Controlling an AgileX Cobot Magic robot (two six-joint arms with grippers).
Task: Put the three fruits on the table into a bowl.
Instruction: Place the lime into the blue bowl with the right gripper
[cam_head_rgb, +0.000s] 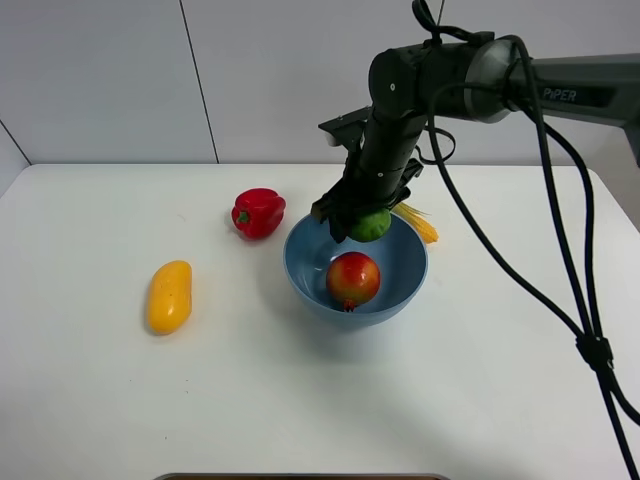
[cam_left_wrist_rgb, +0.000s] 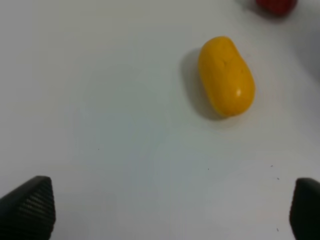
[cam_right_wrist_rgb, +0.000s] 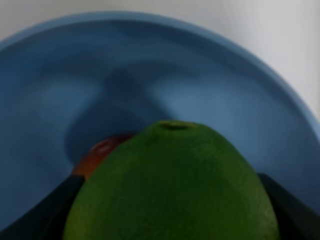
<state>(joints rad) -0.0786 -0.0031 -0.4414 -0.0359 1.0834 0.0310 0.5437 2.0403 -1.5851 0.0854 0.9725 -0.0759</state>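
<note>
The light-blue bowl (cam_head_rgb: 405, 283) stands mid-table with the red-orange pomegranate (cam_head_rgb: 352, 280) inside it. My right gripper (cam_head_rgb: 362, 222) is shut on the green lime (cam_head_rgb: 372, 225) and holds it just above the bowl's far rim. In the right wrist view the lime (cam_right_wrist_rgb: 172, 187) fills the foreground over the bowl (cam_right_wrist_rgb: 250, 100), with the pomegranate (cam_right_wrist_rgb: 97, 155) partly hidden behind it. The yellow-orange mango (cam_head_rgb: 169, 296) lies on the white table (cam_head_rgb: 300, 400) at the left. My left gripper (cam_left_wrist_rgb: 165, 210) is open above the table, short of the mango (cam_left_wrist_rgb: 226, 76).
A red bell pepper (cam_head_rgb: 258, 212) sits just left of the bowl's far side; its edge shows in the left wrist view (cam_left_wrist_rgb: 275, 5). A yellow corn cob (cam_head_rgb: 420, 224) lies behind the bowl on the right. Black cables (cam_head_rgb: 560, 260) hang from the right arm.
</note>
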